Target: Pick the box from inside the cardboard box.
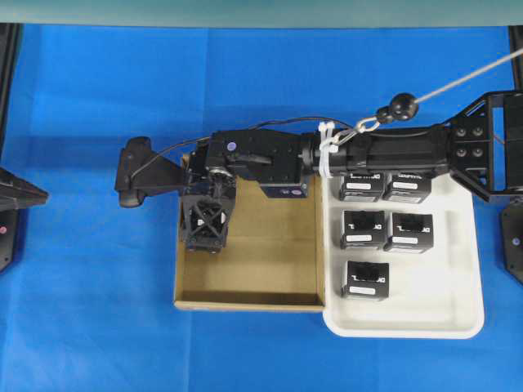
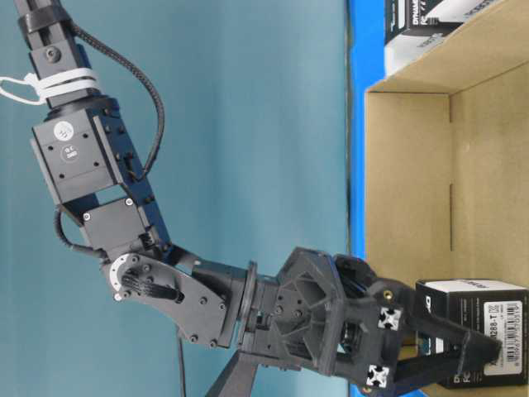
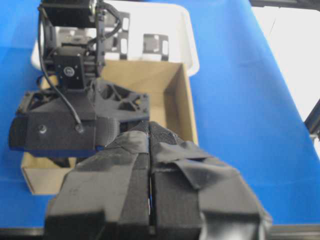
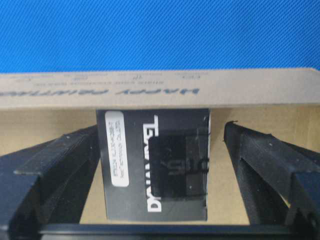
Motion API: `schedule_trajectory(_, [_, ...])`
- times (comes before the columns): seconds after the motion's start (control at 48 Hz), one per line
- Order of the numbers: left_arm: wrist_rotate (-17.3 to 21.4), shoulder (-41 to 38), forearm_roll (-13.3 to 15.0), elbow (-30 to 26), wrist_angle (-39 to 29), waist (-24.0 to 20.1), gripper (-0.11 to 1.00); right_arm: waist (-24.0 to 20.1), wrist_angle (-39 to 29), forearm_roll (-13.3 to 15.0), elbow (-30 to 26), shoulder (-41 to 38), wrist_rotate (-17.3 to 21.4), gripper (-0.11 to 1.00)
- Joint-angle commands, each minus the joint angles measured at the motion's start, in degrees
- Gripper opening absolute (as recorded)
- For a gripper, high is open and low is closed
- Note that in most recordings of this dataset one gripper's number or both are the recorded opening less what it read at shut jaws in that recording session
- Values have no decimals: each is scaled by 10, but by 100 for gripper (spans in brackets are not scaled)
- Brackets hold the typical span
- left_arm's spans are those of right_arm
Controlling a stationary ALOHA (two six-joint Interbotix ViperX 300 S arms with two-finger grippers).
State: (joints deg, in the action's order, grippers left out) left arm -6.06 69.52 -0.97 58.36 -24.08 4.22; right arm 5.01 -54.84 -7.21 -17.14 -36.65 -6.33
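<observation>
The right end effector (image 4: 160,165) hangs released inside the cardboard box (image 1: 249,282), its fingers either side of the box (image 4: 157,165) at the carton's ten o'clock corner. The approach looks finished; clamping comes next, then lifting. Overhead, the arm hides the box; the right wrist view shows it. The left end effector (image 3: 150,200) sits clenched, empty.
</observation>
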Motion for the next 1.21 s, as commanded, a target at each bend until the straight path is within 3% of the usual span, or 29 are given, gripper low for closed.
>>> schedule_trajectory(0.0, [0, -9, -1, -12, 3, 2, -7, -4, 8, -1, 3, -2, 4, 99])
schedule_trajectory(0.208, [0, -10, -1, -12, 3, 1, -7, -7, 7, -1, 14, 2, 10, 90])
schedule_trajectory(0.396, [0, -10, -1, -12, 3, 1, -7, -11, 7, -2, 13, 3, 6, 61])
schedule_trajectory(0.792, [-1, -10, 0, -12, 3, 1, -7, -11, 0, -5, 4, 29, 11, 61])
schedule_trajectory(1.188, [-2, -10, 0, -12, 3, 1, -7, 4, -127, -9, -2, 176, 5, 61])
